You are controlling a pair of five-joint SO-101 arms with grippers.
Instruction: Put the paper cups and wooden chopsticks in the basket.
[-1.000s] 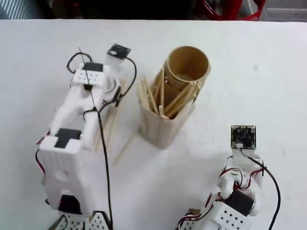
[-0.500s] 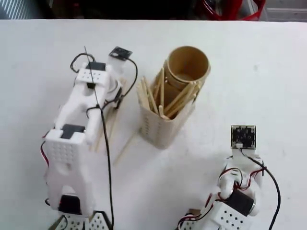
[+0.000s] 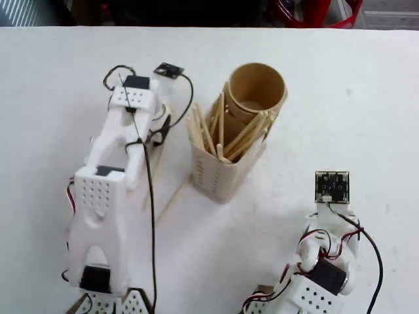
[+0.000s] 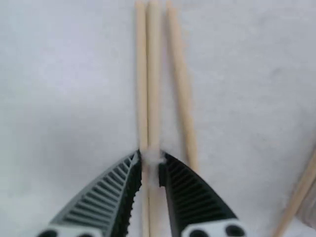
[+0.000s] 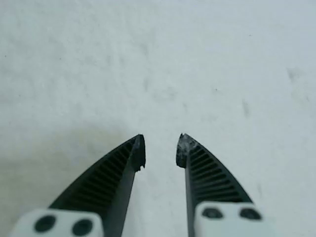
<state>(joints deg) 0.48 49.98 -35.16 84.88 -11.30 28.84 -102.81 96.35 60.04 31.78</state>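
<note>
Right beside clamped chopsticks (image 4: 148,74) lies another chopstick (image 4: 180,89).

Two white plastic arms, black-trimmed and wired.

Boxy white shells on the left arm (image 3: 105,196), pierced with grids of small holes, set with black motor blocks (image 3: 96,278) and trailed from end to end by a thin black cable (image 3: 150,222), with a small black circuit board (image 3: 169,70) at the far tip. White likewise on the right arm (image 3: 337,226), looped with red and white wires (image 3: 313,250) and a black lead, topped by a square black camera board (image 3: 332,186). Same build for the left gripper (image 4: 150,159) and right gripper (image 5: 160,147): dark grey fingers, ribbed on the inner faces, tapering to points, seated in white bases with dark round screw holes; pale scuffing on one right tip.
</note>
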